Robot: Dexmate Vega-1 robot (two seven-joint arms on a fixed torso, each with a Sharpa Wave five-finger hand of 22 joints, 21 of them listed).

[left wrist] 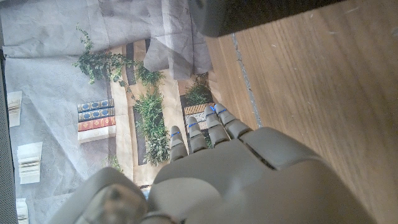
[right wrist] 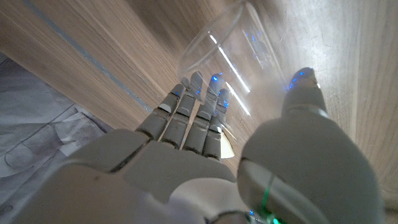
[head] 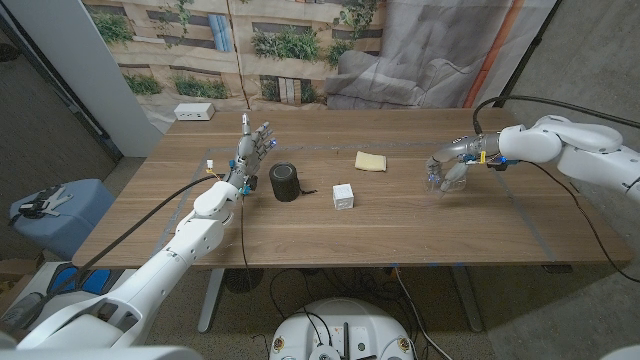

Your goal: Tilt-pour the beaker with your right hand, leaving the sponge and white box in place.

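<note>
A clear glass beaker (head: 444, 178) stands at the right side of the wooden table (head: 400, 230). My right hand (head: 458, 155) wraps around it, fingers on one side and thumb on the other. In the right wrist view the beaker (right wrist: 227, 53) lies between my fingers (right wrist: 196, 115) and thumb (right wrist: 305, 93), and it looks tilted. A yellow sponge (head: 371, 162) lies to its left, and a small white box (head: 343, 195) sits nearer the table's middle. My left hand (head: 254, 148) is held up with its fingers spread, holding nothing.
A black cylinder (head: 285, 182) stands just right of my left hand, and its dark body (left wrist: 261, 12) shows in the left wrist view. A white power strip (head: 194, 111) lies at the far left corner. A printed backdrop hangs behind the table.
</note>
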